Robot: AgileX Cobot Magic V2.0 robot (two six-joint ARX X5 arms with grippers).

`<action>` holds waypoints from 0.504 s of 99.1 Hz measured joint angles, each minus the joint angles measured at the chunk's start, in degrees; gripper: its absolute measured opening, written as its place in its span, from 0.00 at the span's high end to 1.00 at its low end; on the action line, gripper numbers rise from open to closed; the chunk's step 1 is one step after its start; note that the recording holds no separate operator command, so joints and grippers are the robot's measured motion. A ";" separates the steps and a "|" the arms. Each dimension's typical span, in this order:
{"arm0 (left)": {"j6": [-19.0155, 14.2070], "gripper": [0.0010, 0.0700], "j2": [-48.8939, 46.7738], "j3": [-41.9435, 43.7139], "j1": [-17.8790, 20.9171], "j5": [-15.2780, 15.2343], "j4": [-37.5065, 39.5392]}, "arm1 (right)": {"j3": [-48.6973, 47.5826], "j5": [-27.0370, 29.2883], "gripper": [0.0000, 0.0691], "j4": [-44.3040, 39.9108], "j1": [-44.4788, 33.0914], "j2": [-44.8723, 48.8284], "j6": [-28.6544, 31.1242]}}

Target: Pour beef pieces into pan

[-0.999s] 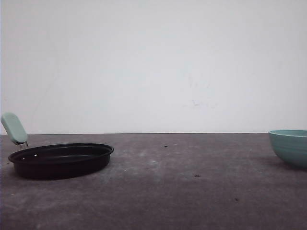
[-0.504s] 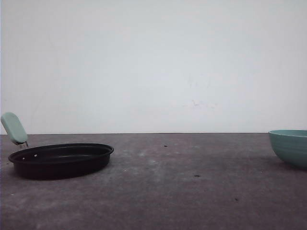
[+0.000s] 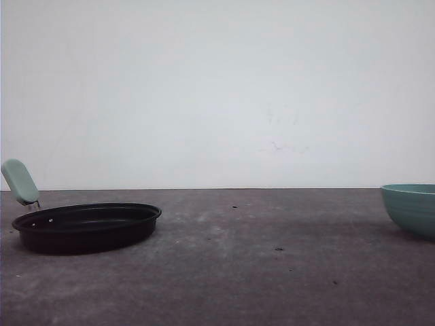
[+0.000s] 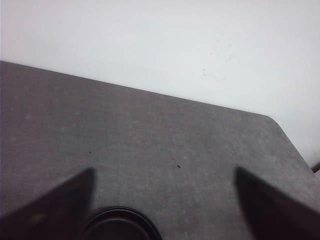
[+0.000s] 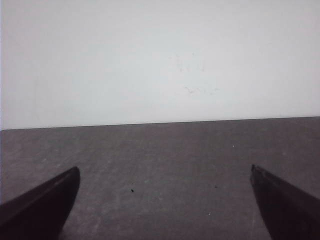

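The pan (image 3: pixel 87 226), shallow and black with a mint-green handle (image 3: pixel 20 181) rising at its left, sits on the dark table at the left in the front view. Its black rim (image 4: pixel 120 224) also shows low between the fingers in the left wrist view. My left gripper (image 4: pixel 164 170) is open, its dark fingers wide apart over bare table. Bare tabletop also lies under my right gripper (image 5: pixel 164 168), which is open with nothing between its fingers. The beef pieces are out of view.
A teal bowl (image 3: pixel 411 207) stands at the table's right edge, cut off by the frame; its inside is hidden. A white wall runs behind the table's far edge. The table's rounded far corner (image 4: pixel 272 120) shows in the left wrist view.
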 joint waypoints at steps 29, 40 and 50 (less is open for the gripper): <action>0.02 0.01 0.92 0.00 0.04 0.02 -1.92 | 0.04 0.00 0.01 -4.04 0.00 0.74 0.07; -1.03 0.01 4.00 0.00 0.96 0.04 -4.31 | 0.22 -1.16 0.01 -9.29 0.00 2.80 0.50; -1.27 0.01 8.85 0.00 2.03 0.02 -5.03 | 0.22 -2.82 0.01 -15.41 0.00 6.36 0.52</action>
